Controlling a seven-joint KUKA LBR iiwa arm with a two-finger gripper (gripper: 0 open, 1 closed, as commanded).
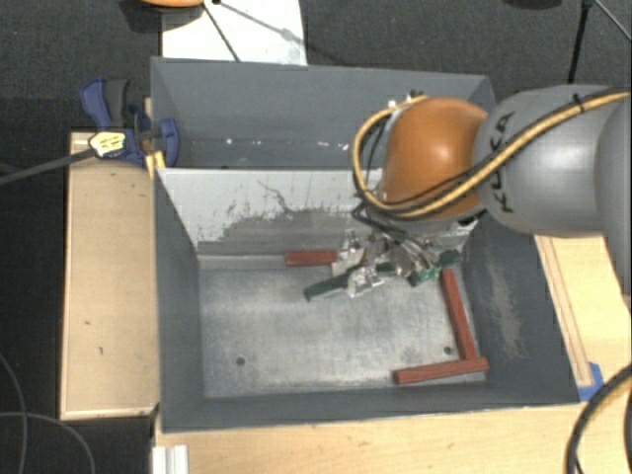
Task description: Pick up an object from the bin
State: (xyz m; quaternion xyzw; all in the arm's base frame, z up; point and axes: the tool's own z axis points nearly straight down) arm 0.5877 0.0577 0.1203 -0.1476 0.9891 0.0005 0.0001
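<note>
Scuffed grey metal bin floor [296, 354] carries a thin dark-green stick [324, 287] near mid-bin, its end at the gripper [363, 275], whose spread I cannot tell; likely light, stiff and slim, best pinched across its middle.

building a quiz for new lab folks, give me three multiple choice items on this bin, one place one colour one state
1. Where is the red-brown L-shaped piece? A) lower-right corner of the bin B) upper-left corner C) outside
2. Colour of the thin stick by the gripper? A) yellow B) dark green C) white
3. The short red-brown bar is: A) upright B) lifted C) flat on the floor
Key: 1 A, it hugs the right wall; 2 B, dark green on grey metal; 3 C, it lies along the back wall.
</note>
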